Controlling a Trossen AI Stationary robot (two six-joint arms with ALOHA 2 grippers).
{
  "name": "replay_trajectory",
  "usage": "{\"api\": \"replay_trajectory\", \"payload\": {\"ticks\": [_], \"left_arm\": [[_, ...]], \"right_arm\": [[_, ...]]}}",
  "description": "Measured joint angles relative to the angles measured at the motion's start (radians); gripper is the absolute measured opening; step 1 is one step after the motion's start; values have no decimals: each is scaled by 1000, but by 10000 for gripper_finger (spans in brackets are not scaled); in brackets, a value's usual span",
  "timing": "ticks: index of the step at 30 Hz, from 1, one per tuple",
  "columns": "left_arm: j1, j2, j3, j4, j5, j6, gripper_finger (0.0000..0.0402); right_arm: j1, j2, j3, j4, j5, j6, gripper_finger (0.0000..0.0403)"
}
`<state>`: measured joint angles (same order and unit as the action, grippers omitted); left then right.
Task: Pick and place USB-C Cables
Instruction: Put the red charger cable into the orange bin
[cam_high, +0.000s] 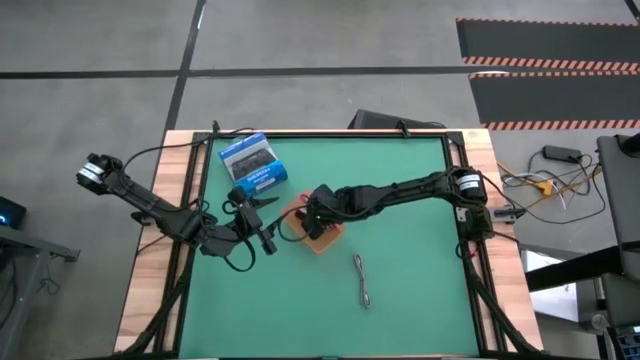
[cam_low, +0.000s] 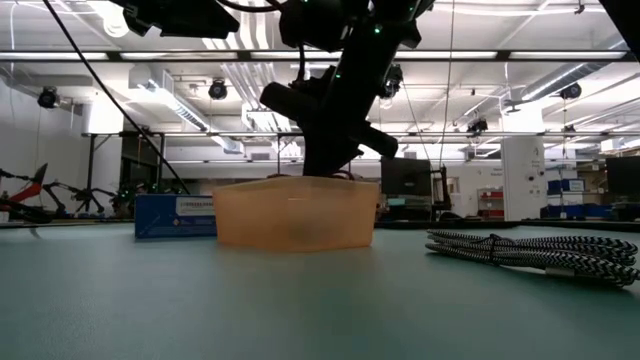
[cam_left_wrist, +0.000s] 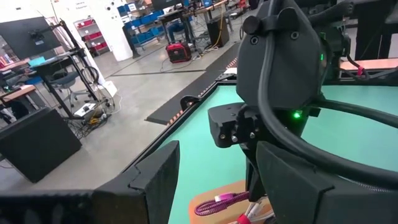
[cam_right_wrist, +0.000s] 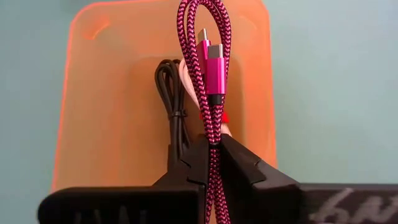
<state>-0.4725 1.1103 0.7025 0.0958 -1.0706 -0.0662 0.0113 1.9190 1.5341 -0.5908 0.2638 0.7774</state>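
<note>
The orange tray (cam_high: 326, 238) sits mid-table, and my right gripper (cam_right_wrist: 213, 142) hovers over it, shut on the pink-maroon braided cable (cam_right_wrist: 211, 68). Inside the tray lie a thin dark bundled cable (cam_right_wrist: 174, 102) and a pale cable with a red accent (cam_right_wrist: 222, 118), mostly hidden under the pink one. The grey cable (cam_high: 362, 280) lies on the mat nearer the near edge, also seen in the low view (cam_low: 540, 250). My left gripper (cam_high: 262, 222) is open just left of the tray, touching nothing; its wrist view looks between its fingers at the right gripper. My right gripper pinches the pink-maroon cable bundle between its two fingers, part-way along the strands (cam_right_wrist: 212, 134). The fingers come from above, slanting down into the tray. The looped end and its connector (cam_right_wrist: 214, 65) stick out past the fingertips over the tray's inside; whether they touch the bottom, I cannot tell.
A blue-and-white box (cam_high: 255, 165) lies on the mat toward the far left corner, behind my left arm. The green mat (cam_high: 420, 290) is bare to the right of the grey cable and along the near edge. Black arm wiring trails by my left gripper.
</note>
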Motion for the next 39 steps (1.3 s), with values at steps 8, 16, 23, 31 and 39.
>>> {"api": "replay_trajectory", "payload": {"ticks": [8, 16, 23, 31, 39], "left_arm": [[0, 0, 0, 0, 0, -2, 199], [0, 0, -1, 1, 0, -2, 199], [0, 0, -1, 1, 0, -2, 199], [0, 0, -1, 1, 0, -1, 199], [0, 0, 0, 1, 0, -1, 199]], "right_arm": [[5, 9, 0, 9, 1, 11, 13], [4, 70, -1, 32, -1, 10, 13], [4, 73, -1, 42, -1, 10, 13], [4, 73, -1, 44, -1, 15, 16], [4, 73, -1, 46, -1, 25, 55]]}}
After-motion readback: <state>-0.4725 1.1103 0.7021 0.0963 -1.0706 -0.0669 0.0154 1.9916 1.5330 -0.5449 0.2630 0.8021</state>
